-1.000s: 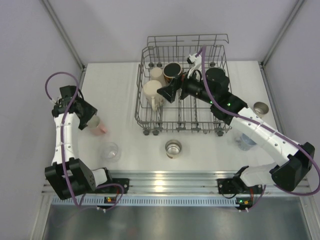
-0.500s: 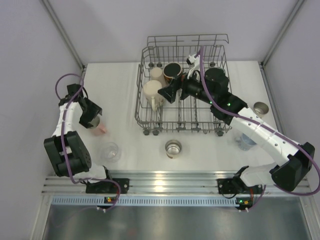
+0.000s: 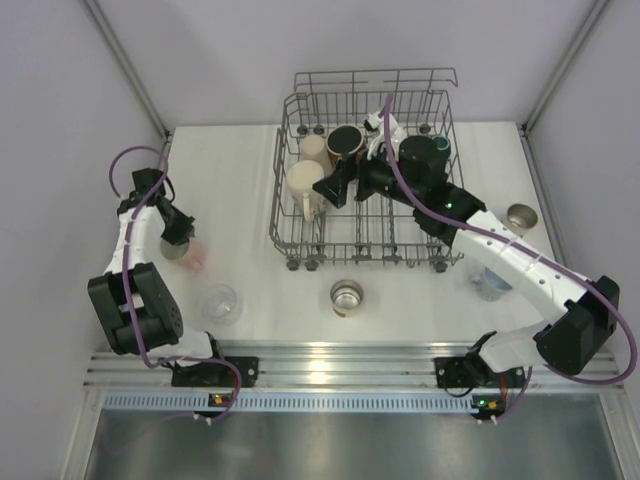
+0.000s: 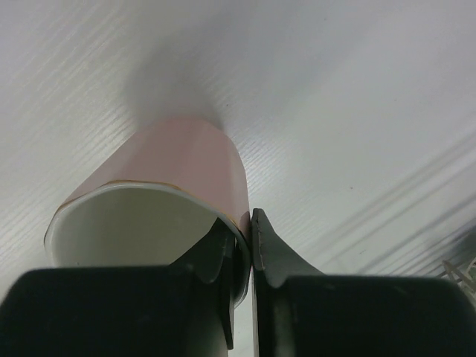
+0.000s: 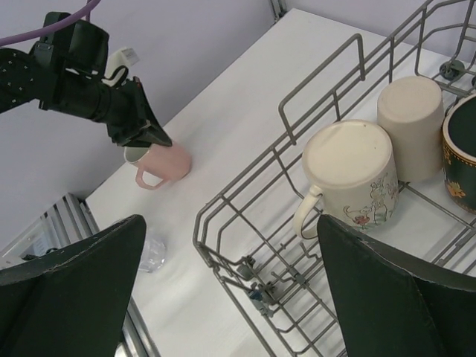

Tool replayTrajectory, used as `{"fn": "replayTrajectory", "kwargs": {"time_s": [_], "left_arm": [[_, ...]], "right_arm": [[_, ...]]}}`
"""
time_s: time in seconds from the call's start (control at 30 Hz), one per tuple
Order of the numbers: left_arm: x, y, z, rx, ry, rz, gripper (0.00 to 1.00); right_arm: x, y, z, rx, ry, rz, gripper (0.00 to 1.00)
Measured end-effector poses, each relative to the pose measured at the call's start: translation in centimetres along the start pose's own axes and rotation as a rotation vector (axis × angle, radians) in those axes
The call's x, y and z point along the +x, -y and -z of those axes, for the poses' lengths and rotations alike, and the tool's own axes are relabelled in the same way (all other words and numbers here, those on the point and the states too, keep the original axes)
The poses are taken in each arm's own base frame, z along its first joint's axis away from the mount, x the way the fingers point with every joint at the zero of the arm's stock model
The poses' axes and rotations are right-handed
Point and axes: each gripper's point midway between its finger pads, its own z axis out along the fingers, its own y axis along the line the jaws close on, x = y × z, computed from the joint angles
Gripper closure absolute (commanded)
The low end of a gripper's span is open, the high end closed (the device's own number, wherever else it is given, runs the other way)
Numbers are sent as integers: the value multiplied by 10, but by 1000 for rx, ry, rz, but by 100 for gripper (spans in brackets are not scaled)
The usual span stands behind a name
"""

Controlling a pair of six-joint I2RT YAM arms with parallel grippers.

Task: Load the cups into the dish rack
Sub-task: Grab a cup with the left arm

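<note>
A pink cup (image 3: 194,256) (image 4: 186,160) (image 5: 169,160) lies on its side on the white table, left of the dish rack (image 3: 452,130) (image 5: 320,78). My left gripper (image 3: 180,246) (image 4: 246,223) (image 5: 146,138) is shut on its rim, one finger inside the mouth and one outside. Over the rack's left half, my right gripper (image 3: 345,185) (image 5: 230,223) hangs open with nothing between its fingers. Inside the rack stand a cream patterned mug (image 3: 303,185) (image 5: 349,171), a plain cream cup (image 3: 314,148) (image 5: 409,119) and a dark mug (image 3: 344,143) (image 5: 462,145).
A clear glass (image 3: 220,303) (image 5: 152,253) stands near the front left. A steel cup (image 3: 346,297) sits in front of the rack, and another steel cup (image 3: 521,217) and a clear cup (image 3: 490,285) are at the right beside the right arm.
My left gripper came down at the pink cup and closed on its rim. The right arm shifted slightly left over the rack, jaws still wide.
</note>
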Motion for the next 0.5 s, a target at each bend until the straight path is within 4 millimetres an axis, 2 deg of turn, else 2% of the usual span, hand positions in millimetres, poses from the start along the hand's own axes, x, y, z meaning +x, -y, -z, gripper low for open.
{"fn": "replayTrajectory", "kwargs": {"time_s": [0.17, 0.33, 0.43, 0.5], "left_arm": [[-1, 4, 1, 20, -2, -6, 100], [-4, 25, 11, 113, -22, -6, 100], [-9, 43, 28, 203, -19, -10, 100], [-14, 57, 47, 281, -8, -17, 100]], "right_arm": [[1, -1, 0, -3, -14, -3, 1], [2, -5, 0, -26, -20, -3, 1], [4, -11, 0, -51, -27, -3, 1], [5, -17, 0, -70, -31, -2, 1]]}}
